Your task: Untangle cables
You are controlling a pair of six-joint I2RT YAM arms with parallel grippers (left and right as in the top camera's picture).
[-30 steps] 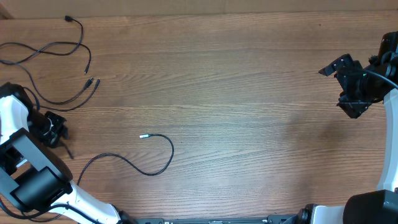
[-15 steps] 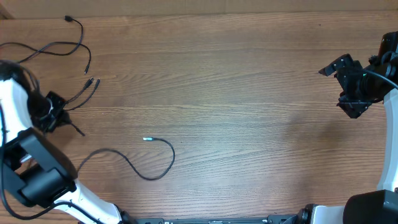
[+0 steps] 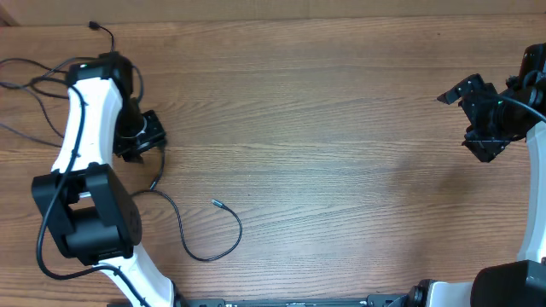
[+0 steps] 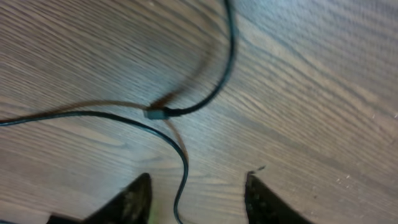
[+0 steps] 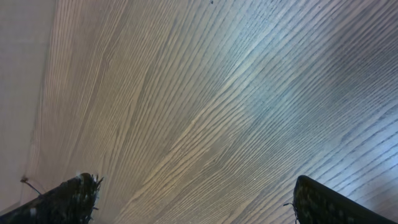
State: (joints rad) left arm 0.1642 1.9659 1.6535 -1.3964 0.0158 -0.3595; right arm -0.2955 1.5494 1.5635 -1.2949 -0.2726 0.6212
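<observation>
Several thin black cables [image 3: 34, 72] lie loose at the table's back left, one plug end [image 3: 92, 26] near the far edge. Another cable [image 3: 205, 254] curls across the front left and ends in a small plug [image 3: 215, 203]. My left gripper [image 3: 145, 136] hovers over the strand that runs up from that curl. In the left wrist view its jaws stand apart, a thin strand [image 4: 181, 180] passing loosely between them, and a plug end [image 4: 155, 113] lies just ahead. My right gripper [image 3: 469, 119] hangs open at the far right over bare wood, nothing between its fingers [image 5: 323, 202].
The wooden table [image 3: 341, 170] stretches between the two arms. The left arm's white links [image 3: 85, 128] cover part of the cables at the back left. The right arm's base [image 3: 512, 286] sits at the front right corner.
My left arm swung from the left edge up and to the right, pulling the front cable along so its plug shifted right. Its jaws went from shut to apart. The right arm stayed still.
</observation>
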